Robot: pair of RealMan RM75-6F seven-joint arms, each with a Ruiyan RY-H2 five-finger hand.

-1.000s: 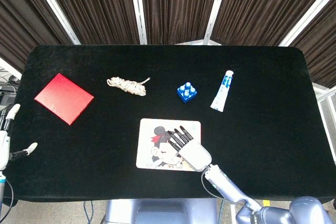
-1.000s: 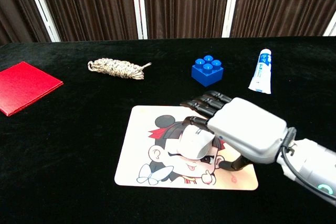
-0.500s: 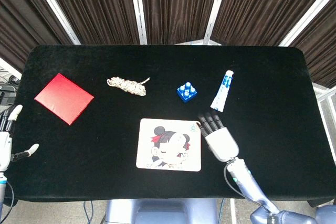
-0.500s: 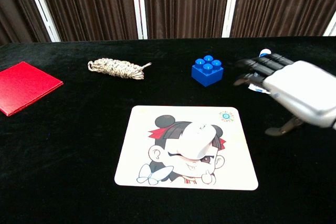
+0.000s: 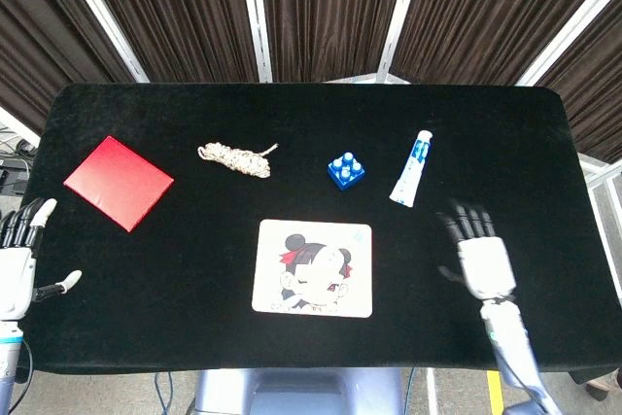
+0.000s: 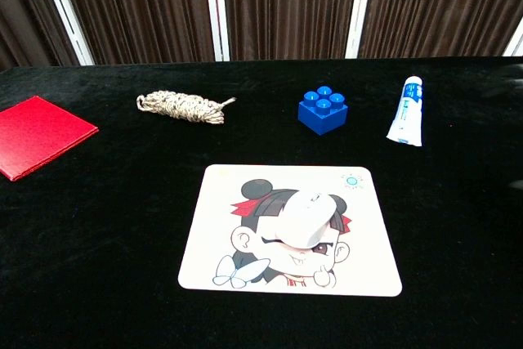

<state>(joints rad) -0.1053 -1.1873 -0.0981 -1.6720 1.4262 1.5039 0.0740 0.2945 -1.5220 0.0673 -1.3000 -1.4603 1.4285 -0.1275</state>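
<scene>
Where the head view looks down on it: the black cloth-covered surface carries everything, and both hands show only here.
Right hand: the right hand hovers over bare black cloth, fingers spread, holding nothing, below the tube and well to the right of the mat.
Left hand: the left hand sits at the surface's left edge, fingers apart and released, nearest the red square.
White computer mouse: the white computer mouse rests on the middle of the mat, over the cartoon face; the chest view shows it plainly, while from above it blends into the drawing and I can barely pick it out.
Cartoon-printed mouse mat: the cartoon-printed mouse mat lies flat near the front edge, centre.
Blue toy brick: the blue studded toy brick stands behind the mat, just left of the tube.
White and blue tube: the white and blue tube lies on its side, cap end pointing away.
Coiled rope: the bundle of pale braided rope lies left of the brick.
Red square: the flat red square booklet lies at the far left; the chest view cuts off part of it.
</scene>
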